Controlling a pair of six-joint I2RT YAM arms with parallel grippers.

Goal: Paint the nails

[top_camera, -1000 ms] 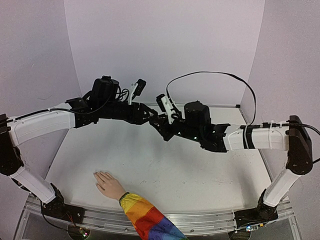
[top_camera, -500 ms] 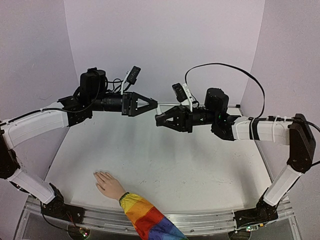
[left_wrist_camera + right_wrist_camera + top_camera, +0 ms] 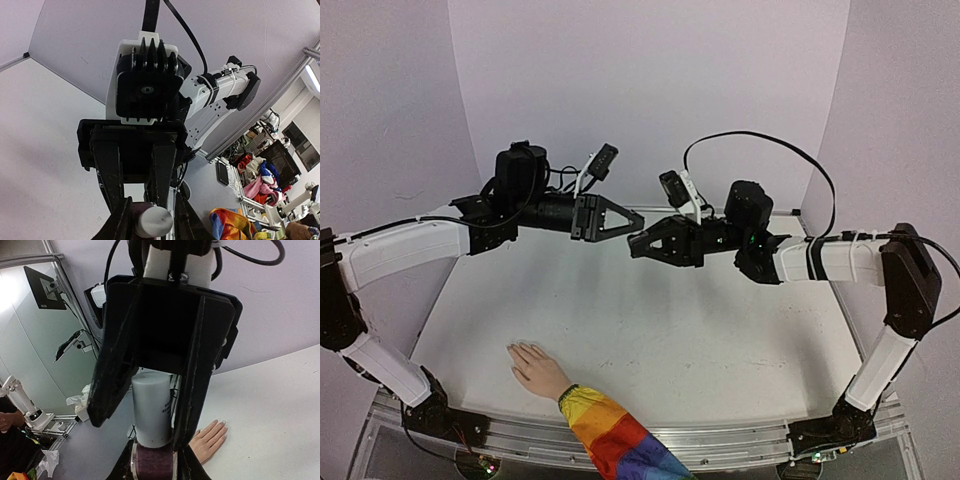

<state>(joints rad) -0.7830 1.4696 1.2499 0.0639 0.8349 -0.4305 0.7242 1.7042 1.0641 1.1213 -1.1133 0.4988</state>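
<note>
The pale hand (image 3: 535,368) with a rainbow sleeve (image 3: 610,445) lies flat at the table's near left, its nails (image 3: 515,349) too small to judge there. In the right wrist view the hand (image 3: 207,440) shows pale nails (image 3: 222,425). Both arms are raised, tips meeting mid-air. My right gripper (image 3: 152,467) is shut on the dark purple bottle (image 3: 151,462). My left gripper (image 3: 152,226) faces it, fingers open around the white cap (image 3: 152,221). From above, the left gripper (image 3: 638,222) and right gripper (image 3: 633,243) touch tip to tip, hiding the bottle.
The white table (image 3: 670,340) is enclosed by pale walls at the back and sides. A black cable (image 3: 760,140) loops above the right arm. A metal rail (image 3: 720,445) runs along the near edge. Clutter (image 3: 250,165) lies beyond the table.
Both grippers stayed in mid-air. The left gripper let go, pulled back, then came in again and stayed open around the cap. The hand stayed still.
</note>
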